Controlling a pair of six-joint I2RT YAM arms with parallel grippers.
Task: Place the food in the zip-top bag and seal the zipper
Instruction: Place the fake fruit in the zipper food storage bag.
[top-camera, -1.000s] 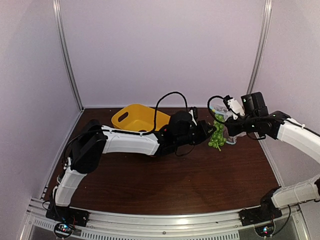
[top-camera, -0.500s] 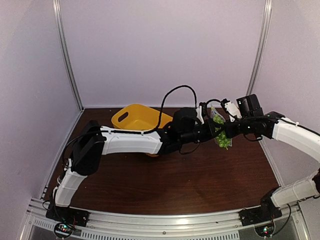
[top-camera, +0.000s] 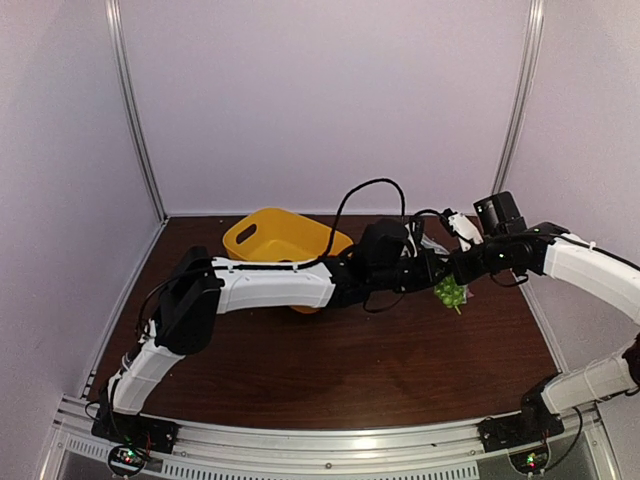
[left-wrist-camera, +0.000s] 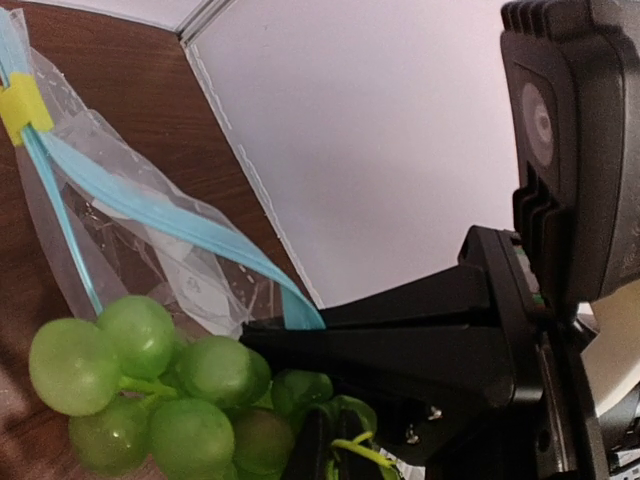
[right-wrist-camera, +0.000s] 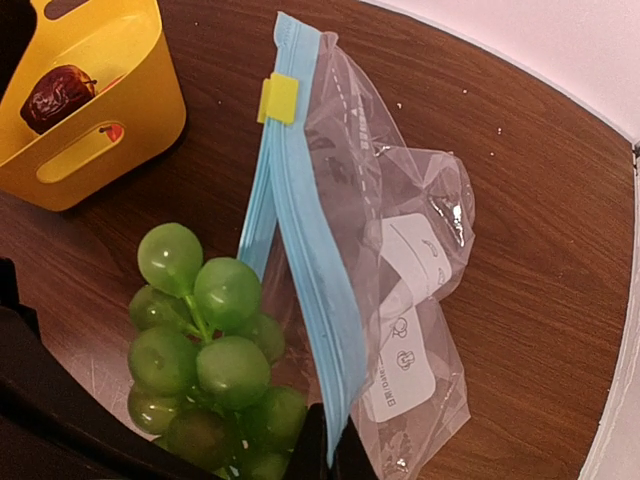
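The green grape bunch (left-wrist-camera: 150, 390) hangs from my left gripper (left-wrist-camera: 335, 445), which is shut on its stem. It is at the open mouth of the clear zip-top bag (right-wrist-camera: 410, 260); whether it is inside I cannot tell. My right gripper (right-wrist-camera: 335, 452) is shut on the bag's light blue zipper (right-wrist-camera: 310, 270), and a yellow slider (right-wrist-camera: 279, 98) sits at the strip's far end. In the top view both grippers meet over the table's right rear, left gripper (top-camera: 430, 274) beside right gripper (top-camera: 462, 268), with the grapes (top-camera: 450, 292) below them. A dark maroon fruit (right-wrist-camera: 58, 92) lies in the yellow basket.
The yellow basket (top-camera: 262, 238) stands at the back centre, partly behind my left arm. A bit of red shows through its handle slot (right-wrist-camera: 110, 131). White walls close the table's back and both sides, and the right wall is near the bag.
My left arm has stretched further right with the grape bunch. The grapes now hang slightly lower and further right, and the right gripper with the bag has come closer to them.
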